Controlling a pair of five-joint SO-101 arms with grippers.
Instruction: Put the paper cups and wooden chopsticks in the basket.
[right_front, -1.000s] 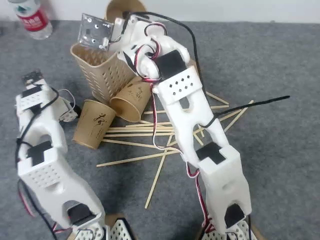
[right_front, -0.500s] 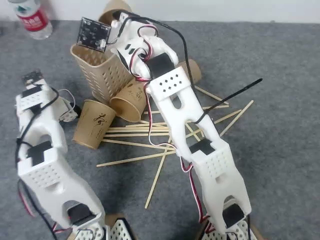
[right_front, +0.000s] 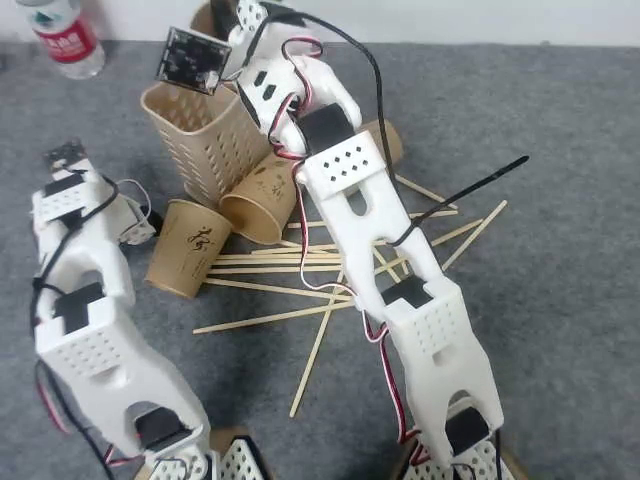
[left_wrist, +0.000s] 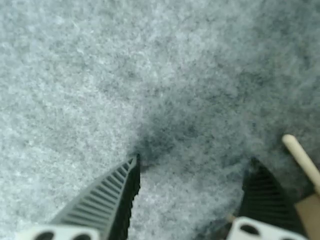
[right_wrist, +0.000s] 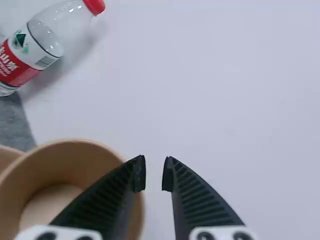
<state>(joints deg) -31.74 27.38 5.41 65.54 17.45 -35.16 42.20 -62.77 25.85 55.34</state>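
Observation:
My right gripper (right_wrist: 153, 172) is shut on the rim of a brown paper cup (right_wrist: 55, 185), holding it at the far side of the tan slotted basket (right_front: 200, 140); the held cup (right_front: 205, 18) peeks out behind the arm's wrist. Two more paper cups (right_front: 188, 248) (right_front: 262, 200) lie on their sides against the basket's near side, and a third (right_front: 388, 140) lies half hidden behind the right arm. Several wooden chopsticks (right_front: 270, 290) lie scattered on the grey carpet under that arm. My left gripper (left_wrist: 192, 175) rests open on bare carpet, left of the basket, with nothing between its fingers (left_wrist: 120, 192).
A plastic water bottle (right_front: 62, 35) with a red label stands at the far left corner, near the white wall (right_wrist: 225, 75). A black cable tie (right_front: 480, 195) sticks out from the right arm. A pale stick end (left_wrist: 300, 155) lies beside the left gripper.
The right arm has swung left and farther back, carrying the paper cup along behind the basket. The left arm has not moved.

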